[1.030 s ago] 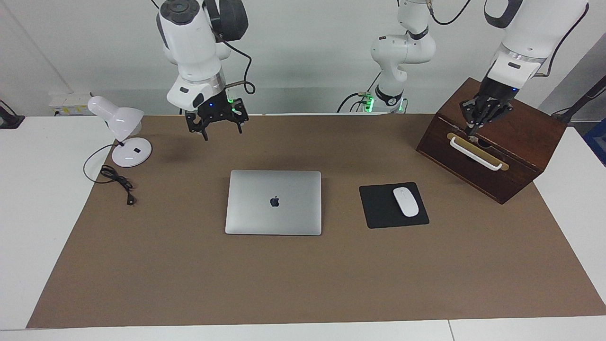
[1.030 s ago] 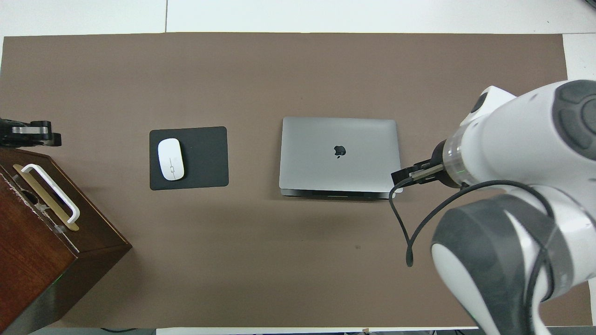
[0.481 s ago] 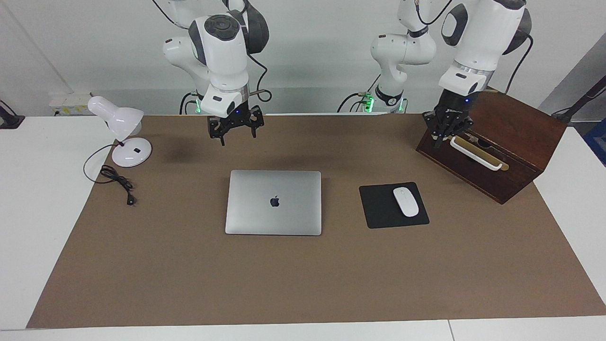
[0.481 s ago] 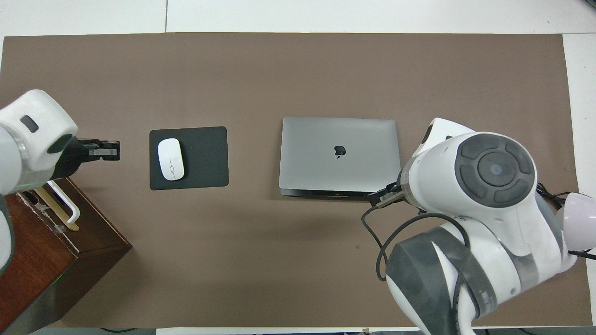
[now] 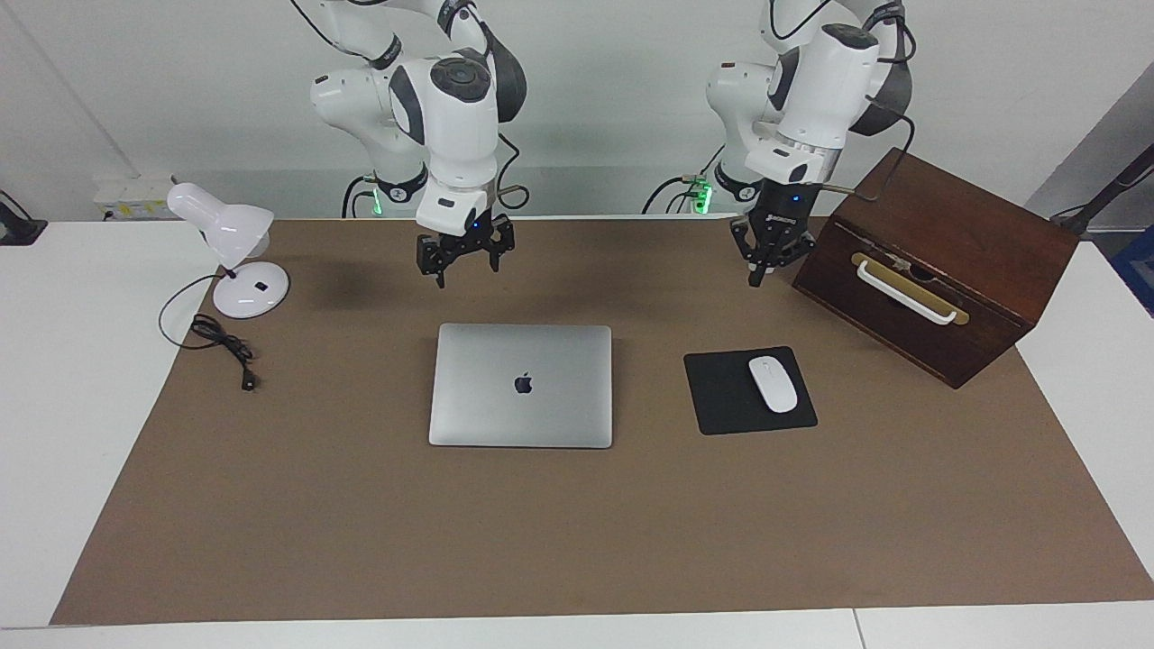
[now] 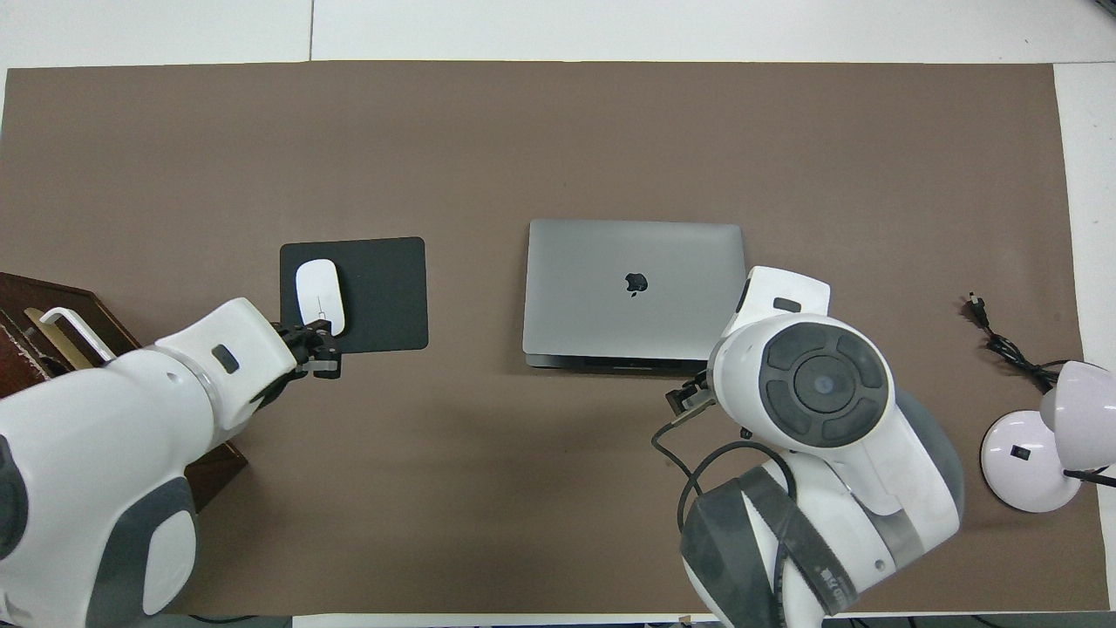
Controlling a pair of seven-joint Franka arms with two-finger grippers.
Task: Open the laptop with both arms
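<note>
The laptop (image 5: 521,385) lies shut and flat in the middle of the brown mat (image 5: 577,541), apple logo up, with its opening edge turned toward the robots (you can see the dark gap along that edge in the overhead view), so the opening lip faces them, and that is presumably why both arms are in play: one to pin the base, one to lift the lid. The right gripper (image 5: 463,255) hangs in the air over bare mat between the robots and the laptop, just short of the opening edge and touching nothing; its fingers stand apart, fairly wide, and they carry nothing. Over toward the left arm's end, the left gripper (image 5: 772,254) hovers above the edge of the mouse pad nearest the robots, again in contact with nothing; its fingertips are pinched together, empty. Beside the laptop, toward that same end, sits a white mouse (image 5: 773,384) on a black mouse pad (image 5: 748,390). At the right arm's end stands a small white desk lamp (image 5: 230,257) with its black cord (image 5: 221,342) trailing on the mat. My read: the lid is untouched, and both arms have ground to cover before any lift begins.
</note>
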